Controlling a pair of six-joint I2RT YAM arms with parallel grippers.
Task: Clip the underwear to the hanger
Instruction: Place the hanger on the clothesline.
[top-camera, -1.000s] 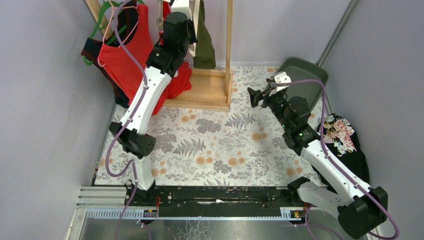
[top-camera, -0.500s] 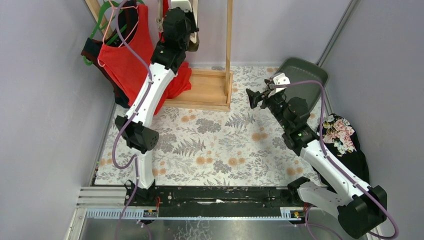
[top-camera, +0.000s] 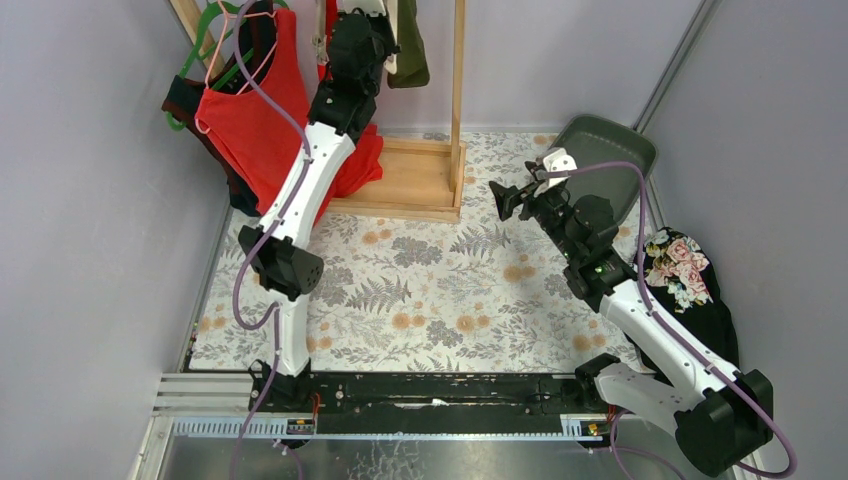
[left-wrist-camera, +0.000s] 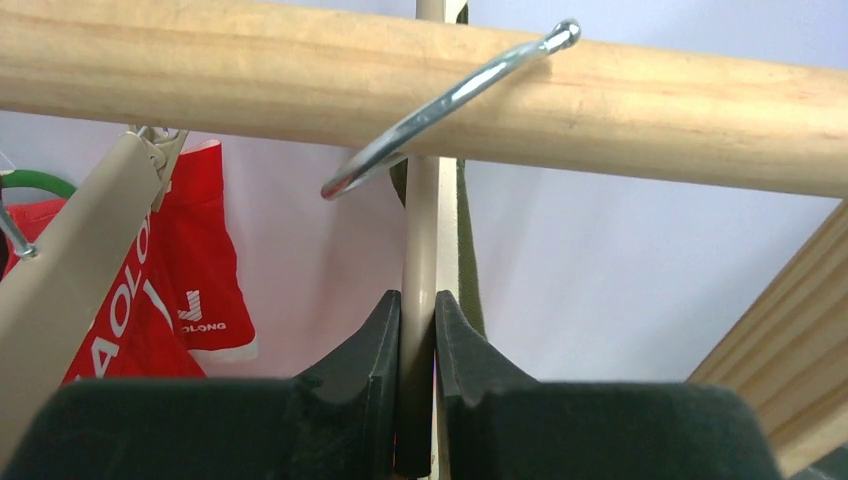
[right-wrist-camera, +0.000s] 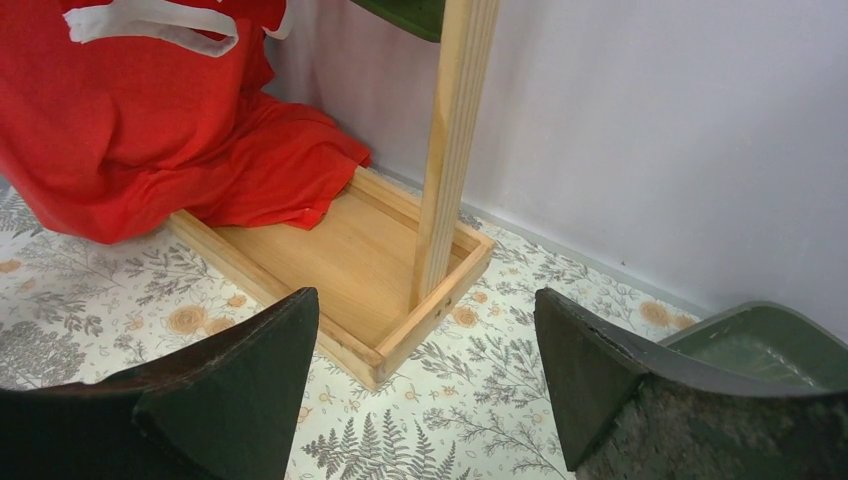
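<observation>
In the top view, the left arm (top-camera: 305, 180) reaches to the upper middle of the frame, beside the hanging olive briefs (top-camera: 408, 50). The right hand (top-camera: 503, 200) hovers right of centre over the tabletop (top-camera: 420, 290), fingers apart.

In the left wrist view, the left hand (left-wrist-camera: 417, 310) is clamped on a beige hanger (left-wrist-camera: 420, 220) at centre, with its hook (left-wrist-camera: 450, 95) across the wooden rod (left-wrist-camera: 680, 115). The red briefs (left-wrist-camera: 190, 270) hang at left.

In the right wrist view, the olive briefs show at the top edge.

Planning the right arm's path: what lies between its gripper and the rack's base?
Only bare floral tablecloth separates right gripper from rack base, top view.
</observation>
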